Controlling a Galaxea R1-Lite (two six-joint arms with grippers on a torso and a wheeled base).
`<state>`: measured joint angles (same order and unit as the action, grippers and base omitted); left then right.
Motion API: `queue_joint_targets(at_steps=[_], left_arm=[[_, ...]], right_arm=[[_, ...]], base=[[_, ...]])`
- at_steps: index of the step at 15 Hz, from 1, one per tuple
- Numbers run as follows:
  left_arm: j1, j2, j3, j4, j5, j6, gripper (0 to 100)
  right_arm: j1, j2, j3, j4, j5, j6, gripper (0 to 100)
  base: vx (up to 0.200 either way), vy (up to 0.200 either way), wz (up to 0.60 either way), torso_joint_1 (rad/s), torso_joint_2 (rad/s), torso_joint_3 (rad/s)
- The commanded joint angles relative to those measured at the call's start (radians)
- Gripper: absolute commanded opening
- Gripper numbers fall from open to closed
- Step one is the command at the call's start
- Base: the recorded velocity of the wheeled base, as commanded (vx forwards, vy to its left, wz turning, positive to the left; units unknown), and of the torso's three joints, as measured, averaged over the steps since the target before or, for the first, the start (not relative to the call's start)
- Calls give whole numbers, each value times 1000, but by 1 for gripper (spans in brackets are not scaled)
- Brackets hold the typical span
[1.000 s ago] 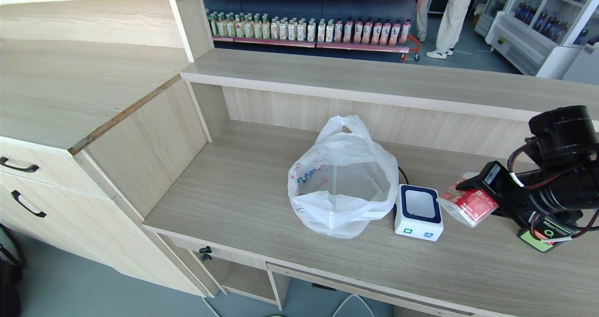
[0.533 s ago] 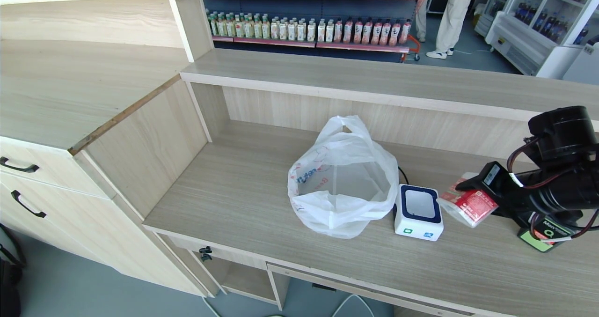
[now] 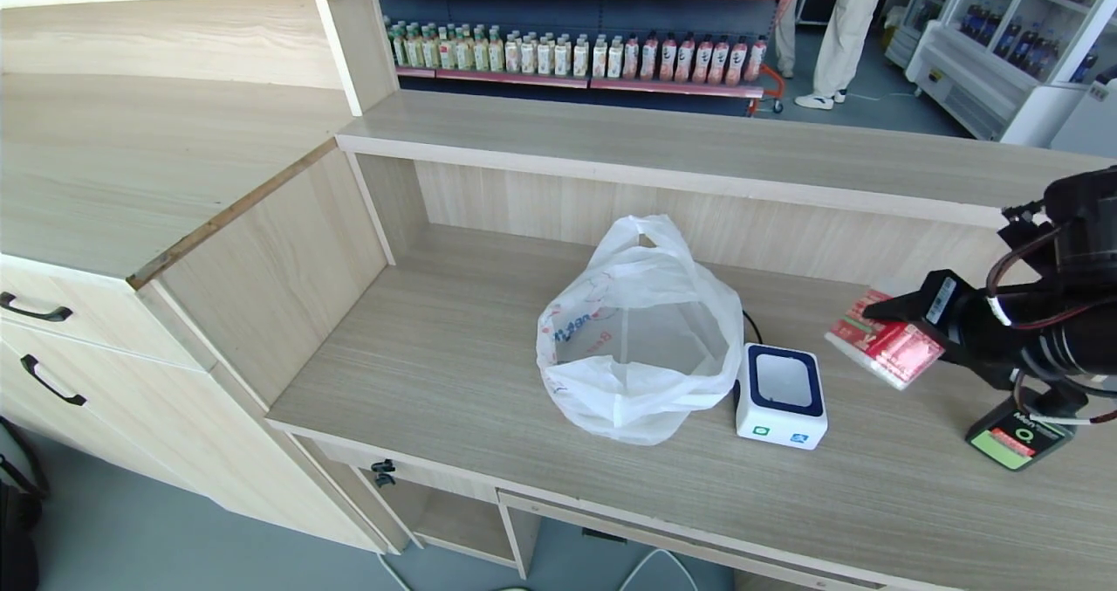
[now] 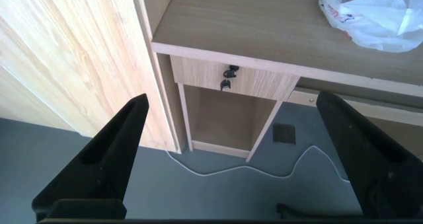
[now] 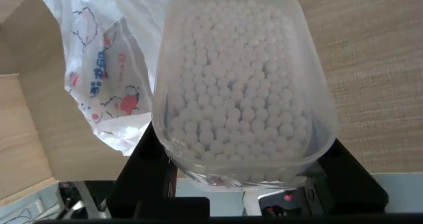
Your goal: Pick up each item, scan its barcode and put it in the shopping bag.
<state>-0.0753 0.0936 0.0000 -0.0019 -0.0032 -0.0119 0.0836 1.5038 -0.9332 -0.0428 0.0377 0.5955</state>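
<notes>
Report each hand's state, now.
Left hand: open, holding nothing.
Right hand: closed on the cotton swab box.

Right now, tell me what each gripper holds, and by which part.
Right gripper: clear box of cotton swabs, clamped by its two sides at one end. Left gripper: open, holding nothing.

We hold our right gripper (image 3: 912, 333) out at our right side, arm extended, fingers clamped on a cotton swab tub (image 3: 881, 347), while our left gripper (image 4: 231, 102) hangs low, fingers spread wide.
</notes>
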Motion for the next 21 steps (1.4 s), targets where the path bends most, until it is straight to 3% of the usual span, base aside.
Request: queue_joint_targets(at_steps=[1,2,4,10,12,16,21], left_arm=[[0,1,0,0,0,0,100],[0,1,0,0,0,0,100],[0,1,0,0,0,0,100],[0,1,0,0,0,0,100],[0,1,0,-1,0,0,100],[0,1,0,-1,0,0,100],[0,1,0,-1,0,0,100]], right_arm=[[11,-237,116,-272,-2,-329,0],[16,-281,194,-473,61,-531,0],[19,-312,251,-569,77,-620,0],[13,-430,482,-571,73,-786,0],[-10,-439,507,-574,13,-899,0],[-42,-433,456,-568,7,-910,0],[-54,-410,461,-569,7,-973,0]], base=[[0,0,0,0,0,0],[0,0,0,0,0,0],[0,0,0,0,0,0],[0,0,0,0,0,0],[0,0,0,0,0,0],[0,0,0,0,0,0],[0,0,600,2,5,2]])
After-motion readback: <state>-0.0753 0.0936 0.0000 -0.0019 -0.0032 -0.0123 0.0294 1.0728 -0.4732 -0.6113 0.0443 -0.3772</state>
